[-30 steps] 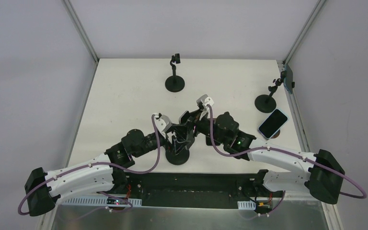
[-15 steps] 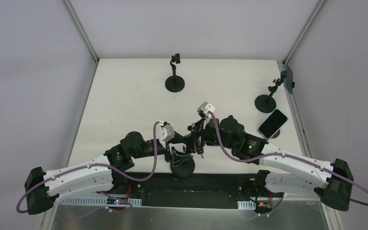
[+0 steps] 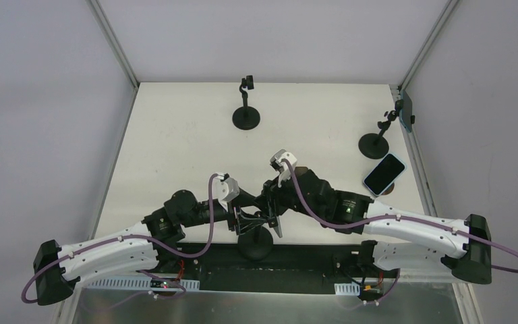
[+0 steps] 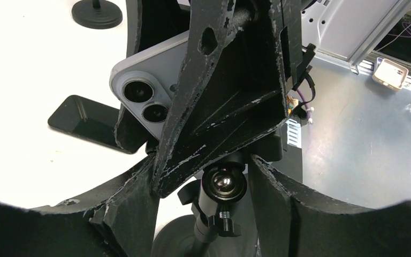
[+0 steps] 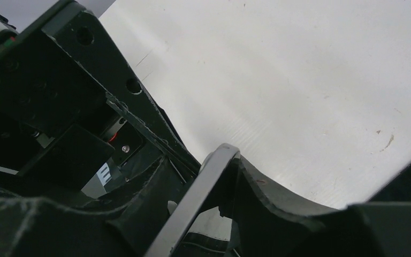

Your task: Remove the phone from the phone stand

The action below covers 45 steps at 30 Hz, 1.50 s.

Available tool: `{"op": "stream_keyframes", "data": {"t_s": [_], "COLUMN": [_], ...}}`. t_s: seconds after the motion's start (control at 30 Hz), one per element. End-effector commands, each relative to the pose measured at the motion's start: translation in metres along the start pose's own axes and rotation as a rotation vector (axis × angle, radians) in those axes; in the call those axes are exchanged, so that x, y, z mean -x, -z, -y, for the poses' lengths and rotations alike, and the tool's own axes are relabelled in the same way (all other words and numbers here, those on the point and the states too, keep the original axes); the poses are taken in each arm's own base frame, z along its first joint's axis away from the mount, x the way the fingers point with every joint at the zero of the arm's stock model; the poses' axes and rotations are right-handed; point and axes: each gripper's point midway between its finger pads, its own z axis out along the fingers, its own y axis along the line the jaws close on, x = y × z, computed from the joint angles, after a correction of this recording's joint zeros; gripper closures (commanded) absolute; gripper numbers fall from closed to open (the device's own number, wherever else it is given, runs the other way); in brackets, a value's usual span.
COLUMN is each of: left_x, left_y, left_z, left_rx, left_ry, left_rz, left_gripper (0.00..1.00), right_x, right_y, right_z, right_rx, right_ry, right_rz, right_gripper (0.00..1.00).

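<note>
Left wrist view, nearest first: the left pincer [image 4: 203, 160] has its two black fingers either side of the stand [image 4: 223, 184], at its ball joint; whether they press on it I cannot tell. Just above, the phone [image 4: 142, 99], pale-backed with two lenses, sits at the stand's head. The right pincer [image 5: 206, 168] pinches it, one finger flat on its back and its thin edge between the fingers. A white label [image 5: 103, 174] on the black hardware beside it is too blurred to read. Farther off on the counter [image 3: 175, 135] are a second phone [image 3: 384, 173] lying flat, a side stand [image 3: 376, 143] holding a third phone [image 3: 407, 111], and a bare far stand [image 3: 246, 116].
</note>
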Motion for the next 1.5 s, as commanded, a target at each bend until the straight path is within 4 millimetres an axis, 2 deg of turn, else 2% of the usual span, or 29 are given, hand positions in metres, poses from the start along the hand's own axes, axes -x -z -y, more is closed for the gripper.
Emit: {"op": "stream_keyframes", "data": {"t_s": [0.0,0.1,0.23,0.37,0.5,0.67,1.0,1.2,1.47], "left_x": [0.058,0.053,0.044,0.039,0.037,0.034,0.022,0.017,0.017], "left_y": [0.004,0.002,0.001,0.0,0.0,0.0,0.004,0.006,0.008], "left_z": [0.038,0.038,0.038,0.038,0.037,0.03,-0.006,-0.01,-0.016], "left_rx": [-0.152,-0.155,-0.161,-0.17,-0.161,-0.126,0.067,0.091,0.122], "left_ry": [-0.026,-0.021,-0.015,-0.015,-0.017,-0.016,-0.003,-0.006,-0.011], "left_rz": [0.209,0.192,0.167,0.151,0.148,0.147,0.148,0.137,0.139], "left_gripper": [0.56,0.56,0.62,0.78,0.99,1.0,1.0,1.0,1.0], "right_x": [-0.015,-0.006,0.007,0.017,0.022,0.024,0.031,0.042,0.048], "right_y": [0.001,0.006,0.013,0.019,0.021,0.02,0.025,0.038,0.051], "right_z": [0.041,0.032,0.019,0.008,-0.001,-0.011,-0.029,-0.041,-0.055], "right_rx": [-0.26,-0.255,-0.238,-0.219,-0.204,-0.192,-0.218,-0.161,-0.031], "right_ry": [-0.079,-0.074,-0.081,-0.105,-0.112,-0.112,-0.081,-0.083,-0.137], "right_rz": [-0.04,-0.018,0.015,0.047,0.064,0.069,0.095,0.113,0.159], "right_gripper": [1.0,1.0,1.0,1.0,1.0,1.0,1.0,1.0,1.0]}}
